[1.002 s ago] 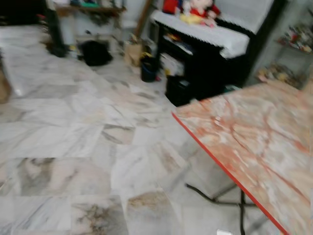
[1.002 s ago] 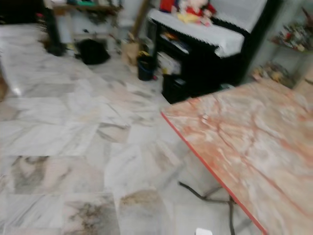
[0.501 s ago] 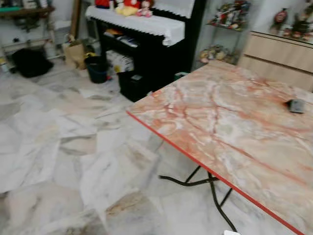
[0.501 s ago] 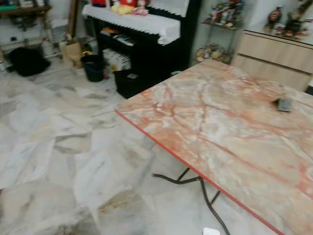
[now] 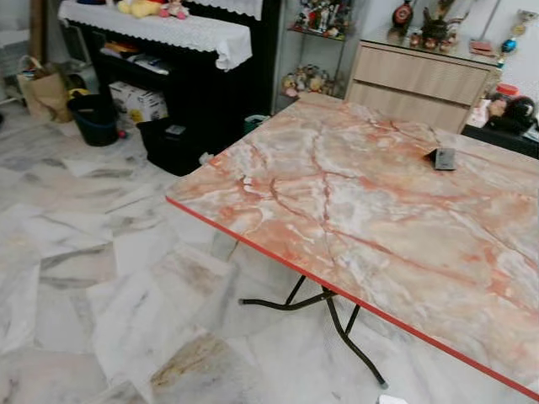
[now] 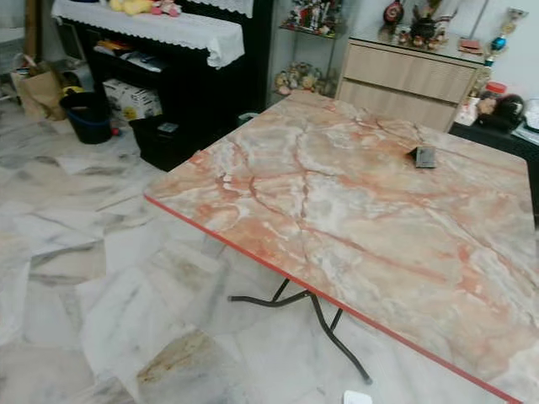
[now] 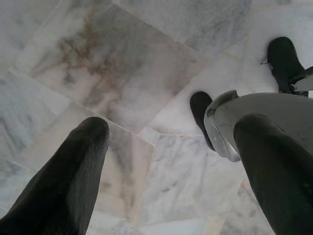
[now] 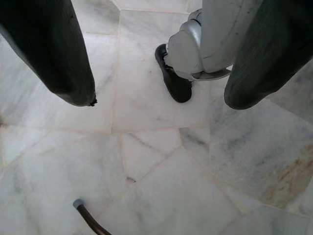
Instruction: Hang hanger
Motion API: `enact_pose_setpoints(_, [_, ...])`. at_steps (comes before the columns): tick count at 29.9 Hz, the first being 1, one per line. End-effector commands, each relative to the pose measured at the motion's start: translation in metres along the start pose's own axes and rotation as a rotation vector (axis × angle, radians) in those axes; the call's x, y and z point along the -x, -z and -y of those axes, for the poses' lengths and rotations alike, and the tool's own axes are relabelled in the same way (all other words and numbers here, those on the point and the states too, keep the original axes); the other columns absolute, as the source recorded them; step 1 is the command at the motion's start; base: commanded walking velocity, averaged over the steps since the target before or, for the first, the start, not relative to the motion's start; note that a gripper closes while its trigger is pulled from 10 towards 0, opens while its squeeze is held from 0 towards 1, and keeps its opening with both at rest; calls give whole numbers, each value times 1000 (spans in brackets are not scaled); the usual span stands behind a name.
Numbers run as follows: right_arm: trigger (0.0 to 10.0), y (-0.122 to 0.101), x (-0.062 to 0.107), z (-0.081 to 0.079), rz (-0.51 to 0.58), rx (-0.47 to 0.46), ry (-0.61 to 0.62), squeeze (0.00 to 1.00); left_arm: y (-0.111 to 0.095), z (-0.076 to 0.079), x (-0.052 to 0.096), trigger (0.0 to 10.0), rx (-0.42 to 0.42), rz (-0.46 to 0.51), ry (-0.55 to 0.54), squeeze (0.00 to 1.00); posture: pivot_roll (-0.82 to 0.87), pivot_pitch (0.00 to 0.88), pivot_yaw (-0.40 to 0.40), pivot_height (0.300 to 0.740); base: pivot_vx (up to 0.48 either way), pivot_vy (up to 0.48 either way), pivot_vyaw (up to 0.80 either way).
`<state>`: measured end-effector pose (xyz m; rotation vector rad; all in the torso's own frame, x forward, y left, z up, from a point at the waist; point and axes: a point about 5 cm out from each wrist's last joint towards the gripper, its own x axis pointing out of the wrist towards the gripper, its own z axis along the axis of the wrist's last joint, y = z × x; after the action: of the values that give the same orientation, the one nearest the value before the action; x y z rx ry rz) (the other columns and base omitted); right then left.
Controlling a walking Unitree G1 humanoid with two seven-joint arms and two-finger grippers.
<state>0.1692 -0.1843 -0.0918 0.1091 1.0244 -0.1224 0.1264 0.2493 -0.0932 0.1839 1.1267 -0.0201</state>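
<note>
Both arms hang at my sides, pointing down at the white marble floor. In the left wrist view, my left gripper (image 7: 171, 125) is open with nothing between its two black fingers (image 7: 73, 171). My right gripper (image 8: 159, 98) is open too, its fingers (image 8: 54, 49) spread wide over bare tiles. My own silver leg (image 8: 195, 46) and black foot (image 8: 173, 78) lie under them. Ahead stands a table (image 5: 337, 219) with a pink marble-pattern top and a red edge, bearing a small dark object (image 5: 444, 158).
The table's black metal legs (image 5: 337, 320) splay onto the floor; one foot of them (image 8: 85, 215) is near my right gripper. Behind stand a black shelf unit with a white lace cloth (image 5: 168, 29), a black bucket (image 5: 94, 118) and a wooden cabinet (image 5: 421, 76).
The camera has swung to the right: the table now takes up much more of the picture, and the wooden cabinet and the small dark object have come into view. The blur has gone.
</note>
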Motion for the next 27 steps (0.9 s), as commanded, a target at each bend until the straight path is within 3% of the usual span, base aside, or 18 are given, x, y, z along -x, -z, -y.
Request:
enact_pose_setpoints(1, [10000, -28, -3, -3, 13, -66, -95, 0, -59, 23, -8, 10000, 211, 208, 22, 0, 99, 73, -104, 740, 0, 0, -800])
enact_pose_setpoints(18, [10000, -29, -3, -3, 19, -64, -88, 0, -62, 22, -8, 10000, 188, 210, 26, 0, 61, 60, -99, 740, 0, 0, -800])
enact_pose_setpoints(22, [10000, -30, -3, -4, 43, -109, -69, 0, -66, 19, -7, 10000, 183, 224, 19, 0, 79, 50, -92, 740, 0, 0, 0])
enact_pose_setpoints(27, [10000, -29, -3, -2, 38, -94, -66, 0, -69, 22, -7, 10000, 146, 238, 26, 0, 95, 35, -103, 740, 0, 0, 0])
